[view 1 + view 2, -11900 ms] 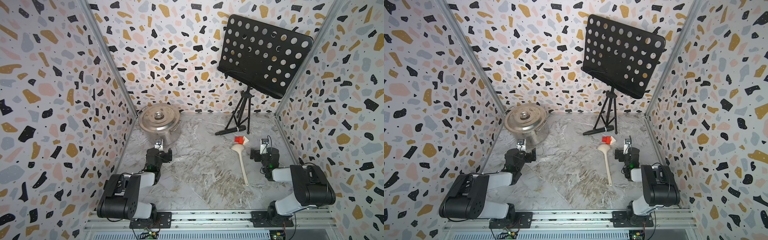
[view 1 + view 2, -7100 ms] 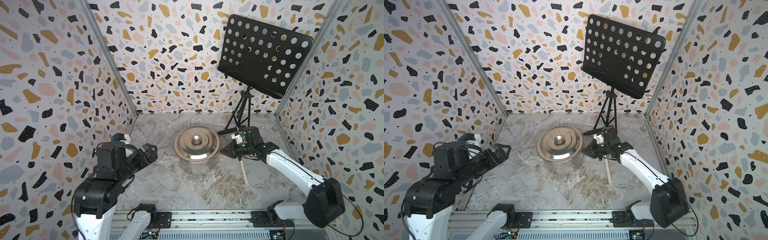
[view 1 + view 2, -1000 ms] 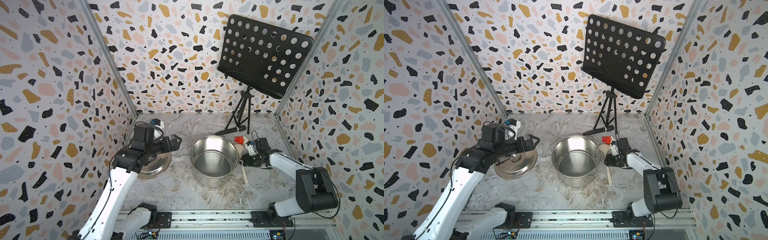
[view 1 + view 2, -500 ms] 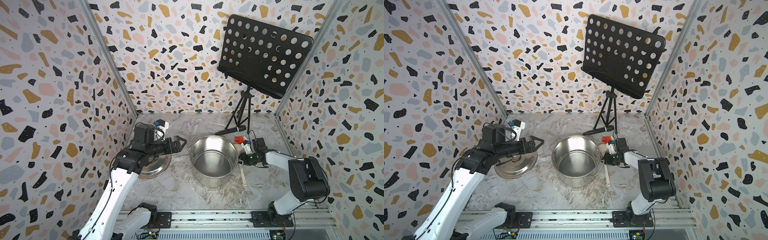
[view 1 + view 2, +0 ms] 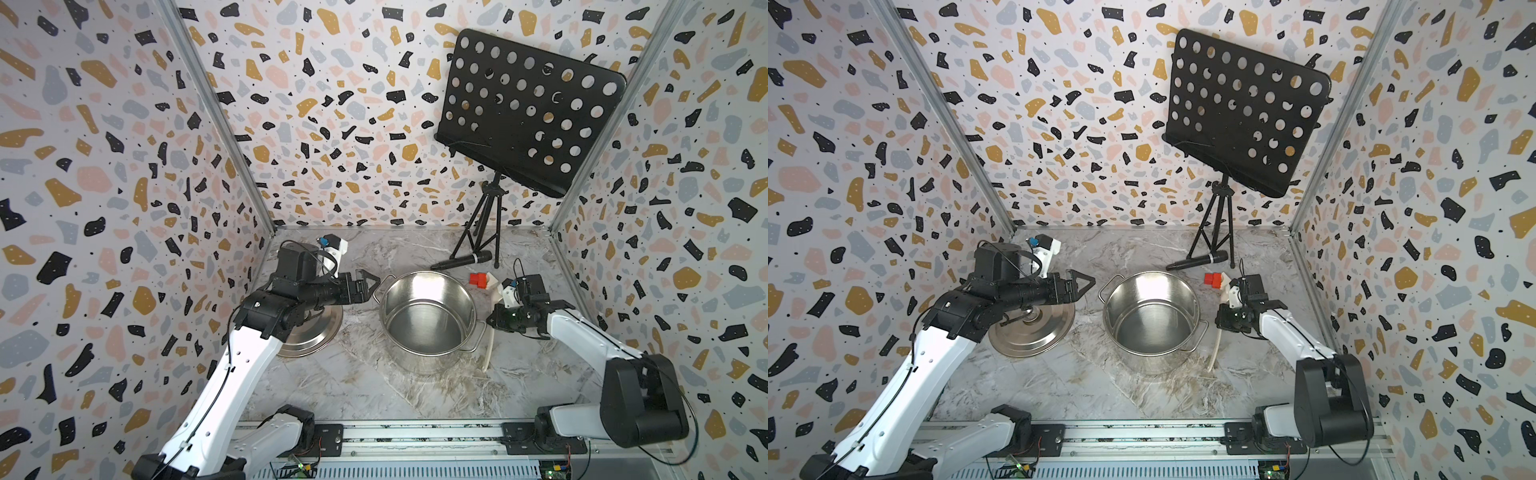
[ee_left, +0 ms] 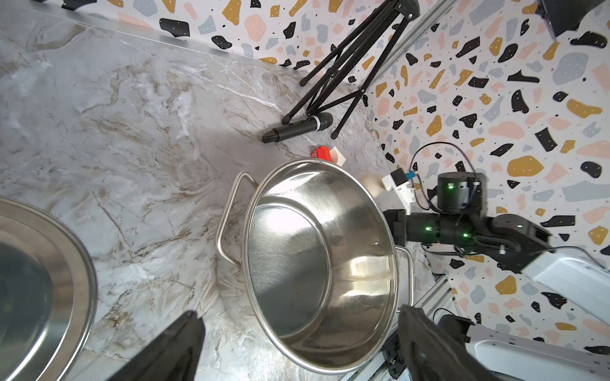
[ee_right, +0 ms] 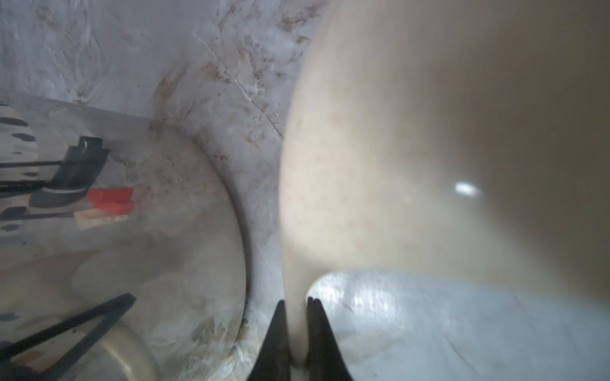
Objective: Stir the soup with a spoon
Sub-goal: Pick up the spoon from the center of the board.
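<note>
right gripper [image 7: 295, 330]: my jaws are pinched narrow on the flat handle of the ladle [image 7: 396, 165], close to where it widens into the bowl.
ladle: cream-white. it sits just beside the steel pot [image 5: 432, 361] on my right side. in both top views its handle [image 5: 487, 353] [image 5: 1214, 353] runs from my gripper towards the front rail, past the pot's side handle. i cannot tell whether it is off the table.
right arm: reaches low across the marble table [image 5: 374, 395], and the gripper [image 5: 496, 320] is just beside the pot wall.
left gripper [image 5: 372, 284]: my jaws stand wide and hold nothing. in the left wrist view one finger [image 6: 175, 349] shows at each side of the pot.
left gripper place: above the table between the lid [image 5: 311, 340] and the pot, near the pot's left loop handle.
pot: upright mid-table, uncovered, its shiny steel inside [image 6: 297, 231] in plain sight.
lid: lies flat on the table to the left of the pot, apart from it.
behind the pot: a black microphone [image 5: 461, 262] lies at the feet of a black music stand [image 5: 528, 108], with a small red block [image 5: 478, 279] near the ladle's bowl end.
</note>
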Controlling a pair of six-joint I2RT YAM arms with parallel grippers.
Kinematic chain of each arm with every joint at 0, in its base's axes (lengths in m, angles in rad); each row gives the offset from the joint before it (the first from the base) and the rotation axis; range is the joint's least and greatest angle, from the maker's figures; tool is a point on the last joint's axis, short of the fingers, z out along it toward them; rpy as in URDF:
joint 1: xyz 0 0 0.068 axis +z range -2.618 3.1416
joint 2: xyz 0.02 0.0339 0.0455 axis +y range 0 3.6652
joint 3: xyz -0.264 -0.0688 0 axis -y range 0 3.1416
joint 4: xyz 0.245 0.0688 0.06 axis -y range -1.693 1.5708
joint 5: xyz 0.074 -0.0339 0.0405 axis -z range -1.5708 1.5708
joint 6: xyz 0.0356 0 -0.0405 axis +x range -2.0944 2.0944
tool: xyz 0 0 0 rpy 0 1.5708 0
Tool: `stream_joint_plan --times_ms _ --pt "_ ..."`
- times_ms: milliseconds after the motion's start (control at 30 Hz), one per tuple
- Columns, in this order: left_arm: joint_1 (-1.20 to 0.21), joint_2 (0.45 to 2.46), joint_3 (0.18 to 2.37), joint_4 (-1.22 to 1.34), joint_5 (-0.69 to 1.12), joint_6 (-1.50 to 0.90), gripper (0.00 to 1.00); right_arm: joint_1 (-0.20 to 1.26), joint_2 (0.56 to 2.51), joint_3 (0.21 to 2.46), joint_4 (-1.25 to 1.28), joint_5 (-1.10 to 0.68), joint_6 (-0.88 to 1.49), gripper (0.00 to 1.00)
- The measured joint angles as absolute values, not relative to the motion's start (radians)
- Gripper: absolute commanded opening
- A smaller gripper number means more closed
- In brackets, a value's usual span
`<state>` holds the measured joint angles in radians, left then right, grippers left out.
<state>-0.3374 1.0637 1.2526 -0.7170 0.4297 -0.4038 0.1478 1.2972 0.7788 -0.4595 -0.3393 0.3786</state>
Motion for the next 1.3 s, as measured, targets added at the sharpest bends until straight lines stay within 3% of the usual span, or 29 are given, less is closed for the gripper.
stream_joint_plan --times_ms 233,433,667,1000,1300 --pt "-0.514 1.102 1.251 -0.624 0.371 -0.144 0.97 0.148 1.05 0.964 -0.707 -0.297 0.509 0.0" --pt "-0.72 1.089 1.203 -0.511 0.309 0.257 0.95 0.149 1.026 1.206 -0.802 -0.426 0.607 0.0" --pt "-0.899 0.958 1.023 -0.271 0.301 0.646 0.89 0.208 1.065 1.21 -0.602 -0.786 0.944 0.0" --pt "-1.095 0.932 1.014 -0.062 0.31 0.929 0.86 0.363 1.088 1.173 -0.379 -0.926 1.247 0.0" --pt "-1.103 1.005 1.014 -0.043 0.356 0.985 0.63 0.408 1.094 1.114 -0.321 -0.957 1.312 0.0"
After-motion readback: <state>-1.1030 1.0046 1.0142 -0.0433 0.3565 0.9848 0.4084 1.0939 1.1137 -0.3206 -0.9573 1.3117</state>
